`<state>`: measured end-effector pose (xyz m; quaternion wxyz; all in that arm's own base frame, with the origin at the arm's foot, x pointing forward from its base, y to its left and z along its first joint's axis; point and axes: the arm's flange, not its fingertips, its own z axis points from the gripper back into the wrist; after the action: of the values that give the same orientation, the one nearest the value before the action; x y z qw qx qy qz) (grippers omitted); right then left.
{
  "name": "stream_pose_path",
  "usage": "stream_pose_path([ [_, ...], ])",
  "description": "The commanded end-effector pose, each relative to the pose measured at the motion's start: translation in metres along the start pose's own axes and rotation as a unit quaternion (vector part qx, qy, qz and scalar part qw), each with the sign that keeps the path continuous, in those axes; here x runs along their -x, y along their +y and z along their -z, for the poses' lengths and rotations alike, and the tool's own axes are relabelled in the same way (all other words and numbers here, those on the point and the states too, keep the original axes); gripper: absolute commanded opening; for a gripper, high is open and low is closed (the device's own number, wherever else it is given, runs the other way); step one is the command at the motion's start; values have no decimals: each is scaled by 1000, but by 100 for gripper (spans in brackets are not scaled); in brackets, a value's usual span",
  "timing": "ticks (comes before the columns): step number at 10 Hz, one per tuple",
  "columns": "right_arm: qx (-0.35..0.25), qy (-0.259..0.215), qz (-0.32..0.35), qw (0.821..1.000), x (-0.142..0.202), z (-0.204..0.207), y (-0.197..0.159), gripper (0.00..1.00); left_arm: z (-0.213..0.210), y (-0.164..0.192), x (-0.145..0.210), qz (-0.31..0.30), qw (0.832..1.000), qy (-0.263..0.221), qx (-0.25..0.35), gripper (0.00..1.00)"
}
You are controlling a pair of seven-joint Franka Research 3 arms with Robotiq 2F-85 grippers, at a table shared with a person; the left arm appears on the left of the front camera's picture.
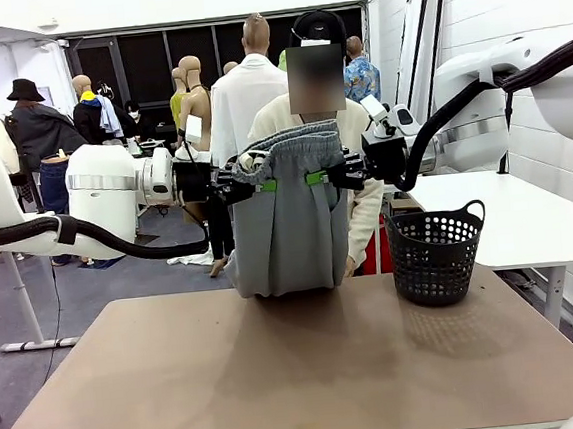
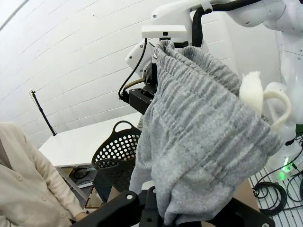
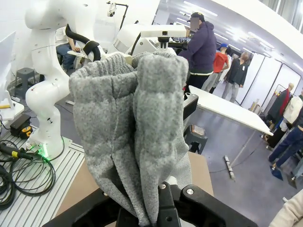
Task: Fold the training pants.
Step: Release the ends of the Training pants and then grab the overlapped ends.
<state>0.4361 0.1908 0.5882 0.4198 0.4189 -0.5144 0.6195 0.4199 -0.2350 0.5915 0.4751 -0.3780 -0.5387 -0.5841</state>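
Over the far tabletop [image 1: 281,376] the pants [image 1: 292,224] hang, hems touching it. Left tool [image 1: 267,186] and right tool [image 1: 315,178] each clamp the waistband, near together. With the cloth so bunched, the legs may land twisted or catch the basket [image 1: 435,252] beside them.

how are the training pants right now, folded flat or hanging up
Hanging, not folded flat: the left hand and right hand hold the training pants up by the waistband, their lower end at the table.
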Motion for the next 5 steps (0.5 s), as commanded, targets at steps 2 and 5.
stream_pose_path([
  [2,-1,-3,-1,1000,-2,1,0,0,0,-3,-4,2,1000,-2,-6,0],
  [5,-1,-3,-1,1000,-2,1,0,0,0,-3,-4,2,1000,-2,-6,0],
])
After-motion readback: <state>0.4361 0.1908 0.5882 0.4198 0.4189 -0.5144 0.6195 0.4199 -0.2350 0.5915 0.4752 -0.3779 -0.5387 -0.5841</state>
